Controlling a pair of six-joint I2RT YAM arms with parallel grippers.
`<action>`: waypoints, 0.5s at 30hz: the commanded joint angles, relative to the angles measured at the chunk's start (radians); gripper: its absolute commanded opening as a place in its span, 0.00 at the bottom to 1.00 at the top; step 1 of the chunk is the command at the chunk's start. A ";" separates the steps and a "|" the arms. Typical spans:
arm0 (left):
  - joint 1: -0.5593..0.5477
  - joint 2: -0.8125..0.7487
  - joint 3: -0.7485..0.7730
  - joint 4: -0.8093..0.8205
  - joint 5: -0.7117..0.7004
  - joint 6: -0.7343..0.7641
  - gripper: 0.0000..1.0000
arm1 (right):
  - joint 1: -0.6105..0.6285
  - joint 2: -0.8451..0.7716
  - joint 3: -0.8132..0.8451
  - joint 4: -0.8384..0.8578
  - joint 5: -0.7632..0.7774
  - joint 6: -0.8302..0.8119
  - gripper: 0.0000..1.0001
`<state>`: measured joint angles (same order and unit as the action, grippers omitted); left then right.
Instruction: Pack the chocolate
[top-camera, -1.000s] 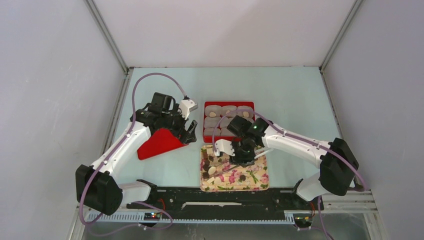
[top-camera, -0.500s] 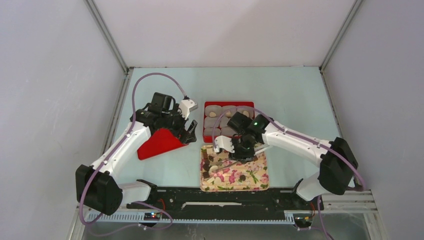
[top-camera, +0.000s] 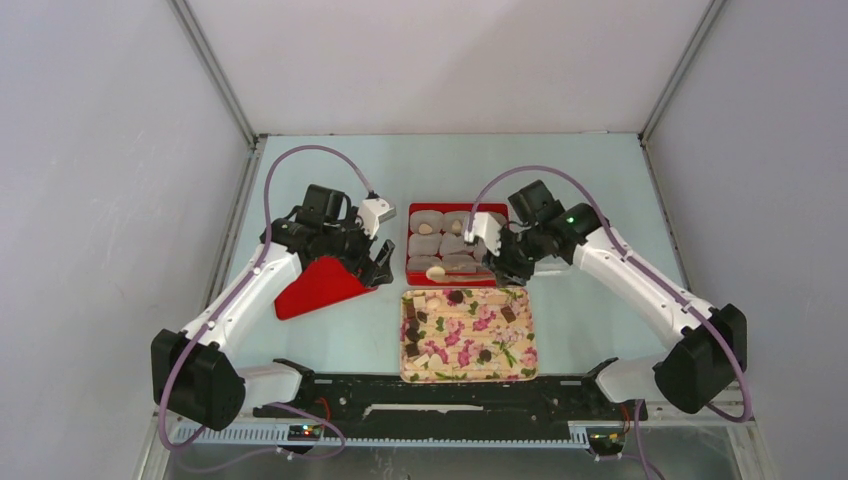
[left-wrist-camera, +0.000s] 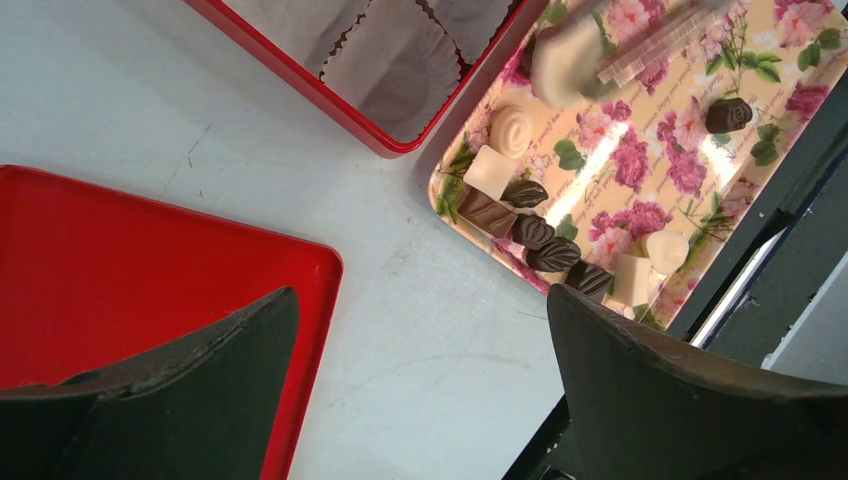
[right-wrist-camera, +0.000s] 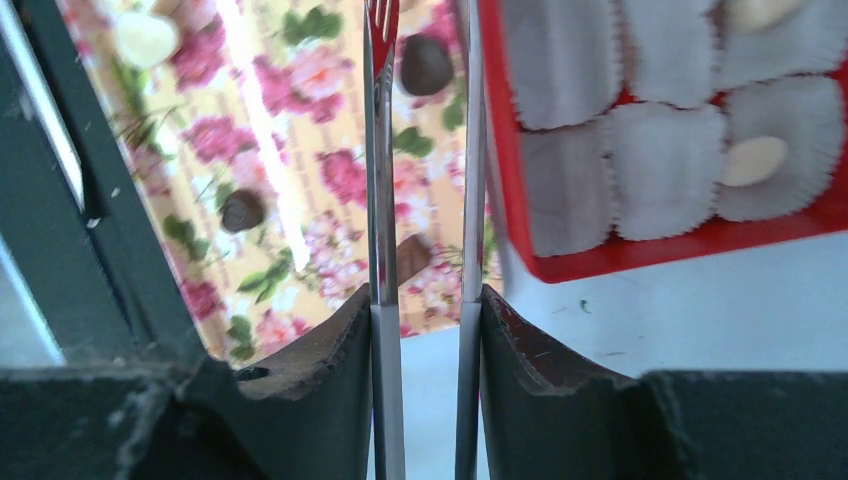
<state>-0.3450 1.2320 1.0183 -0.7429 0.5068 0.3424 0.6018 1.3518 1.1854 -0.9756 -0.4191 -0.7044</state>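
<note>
My right gripper (top-camera: 497, 262) is shut on metal tongs (top-camera: 462, 270), whose two arms (right-wrist-camera: 380, 150) run up between its fingers. The tongs' tip holds a pale chocolate (top-camera: 435, 272) over the near left part of the red box (top-camera: 457, 208); it also shows in the left wrist view (left-wrist-camera: 558, 62). The box holds grey paper cups, some with pale pieces (right-wrist-camera: 755, 160). Several pale and dark chocolates (left-wrist-camera: 530, 232) lie on the floral tray (top-camera: 500, 350). My left gripper (top-camera: 375, 268) is open and empty beside the red lid (top-camera: 320, 285).
The floral tray (right-wrist-camera: 290, 150) sits just in front of the red box (right-wrist-camera: 690, 245). The red lid (left-wrist-camera: 120, 270) lies left of both, under my left fingers (left-wrist-camera: 200, 380). A black rail (top-camera: 450, 390) runs along the table's near edge.
My right arm has lifted from the floral tray and swung back to the red box, carrying a pale chocolate in the tongs. The left arm has not moved.
</note>
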 joint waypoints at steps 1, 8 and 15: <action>-0.005 -0.018 0.030 0.021 -0.003 0.023 1.00 | -0.048 0.016 0.066 0.176 -0.019 0.099 0.27; -0.005 -0.018 0.032 0.020 -0.010 0.021 1.00 | -0.051 0.171 0.169 0.227 0.070 0.176 0.29; -0.005 -0.022 0.024 0.026 -0.014 0.021 1.00 | -0.054 0.298 0.258 0.203 0.111 0.202 0.31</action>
<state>-0.3450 1.2320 1.0183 -0.7425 0.4995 0.3424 0.5518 1.6173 1.3651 -0.7956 -0.3321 -0.5373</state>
